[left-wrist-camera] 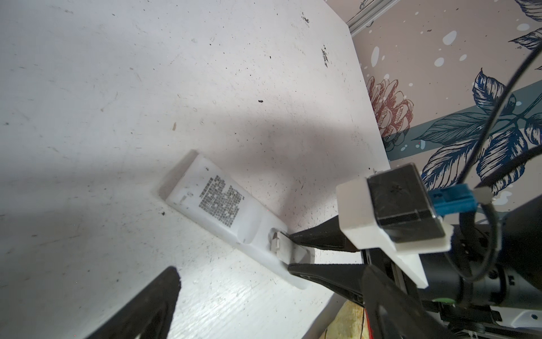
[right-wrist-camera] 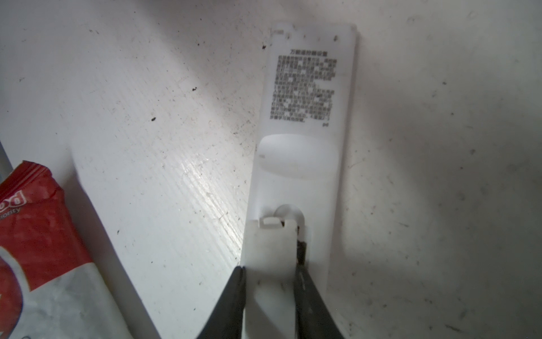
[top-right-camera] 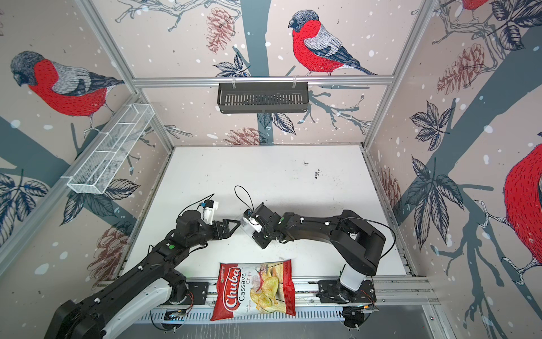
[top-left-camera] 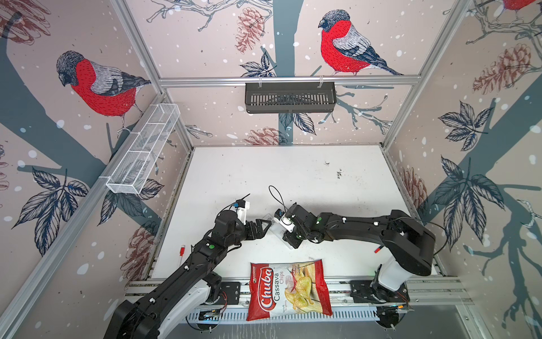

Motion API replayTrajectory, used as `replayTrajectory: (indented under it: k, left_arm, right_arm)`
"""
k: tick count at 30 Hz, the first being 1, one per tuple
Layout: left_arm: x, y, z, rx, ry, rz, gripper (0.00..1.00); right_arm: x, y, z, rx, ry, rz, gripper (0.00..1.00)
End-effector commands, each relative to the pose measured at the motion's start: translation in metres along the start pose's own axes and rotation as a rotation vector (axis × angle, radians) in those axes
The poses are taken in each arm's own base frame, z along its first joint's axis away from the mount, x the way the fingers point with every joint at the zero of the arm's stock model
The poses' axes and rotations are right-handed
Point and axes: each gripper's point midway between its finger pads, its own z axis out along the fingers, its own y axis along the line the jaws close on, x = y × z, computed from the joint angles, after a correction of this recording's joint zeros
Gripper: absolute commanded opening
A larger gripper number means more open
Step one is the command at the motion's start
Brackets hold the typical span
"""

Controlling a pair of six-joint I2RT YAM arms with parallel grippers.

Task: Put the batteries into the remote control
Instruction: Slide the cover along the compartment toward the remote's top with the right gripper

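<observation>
**Right claw pinching the battery cover, left claw spread wide**

Between the tips of my right claw [right-wrist-camera: 269, 267] sat the small white battery cover [right-wrist-camera: 271, 246]. The dark fingers [right-wrist-camera: 233, 293] pinched it from both sides, and its latch tab pointed away from the claw. The cover lay over the nearest end of the remote control [right-wrist-camera: 305, 176], which rested back-up on the white table [right-wrist-camera: 146, 146]. A thin dark gap ran along one side of the cover. I could not tell whether it was seated or lifted.

Ahead of the tips, the remote ran straight away from the claw. First came an oval dip, then a block of small printed text, then the far end.

Across the remote, my left claw [top-left-camera: 262, 229] faced the right one with its jaws spread wide, tips just beside the remote's far end.

Behind both claws, toward the arm bases, a red Chuba cassava chips bag [top-left-camera: 289, 289] lay across the table's front edge. Two small red-tipped bits lay on the table behind the claws. One [top-left-camera: 182, 251] was out beside the left arm and the other [top-left-camera: 377, 250] beside the right arm.

Far beyond the claws, a white mesh basket [top-left-camera: 143, 149] hung on the side rail. A black slotted basket [top-left-camera: 290, 97] hung on the rear rail.
</observation>
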Motion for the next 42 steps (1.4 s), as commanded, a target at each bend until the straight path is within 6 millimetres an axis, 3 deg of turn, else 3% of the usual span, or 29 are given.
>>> replayTrajectory:
  k: [1,23,34,42]
  left_arm:
    - [-0.004,-0.005,0.0,0.02,-0.015,0.006,0.97]
    - [-0.003,-0.004,0.003,0.017,0.001,0.009,0.97]
    - [-0.004,-0.003,0.003,0.011,-0.001,0.007,0.97]
    - [-0.003,-0.002,0.006,0.007,0.012,0.011,0.97]
  right_arm:
    - [-0.004,-0.009,0.0,0.049,-0.018,0.02,0.29]
    - [-0.004,-0.006,-0.01,0.062,-0.149,0.037,0.29]
    - [-0.009,-0.01,-0.032,0.092,-0.251,0.016,0.29]
    - [-0.005,-0.009,-0.028,0.104,-0.266,0.012,0.29]
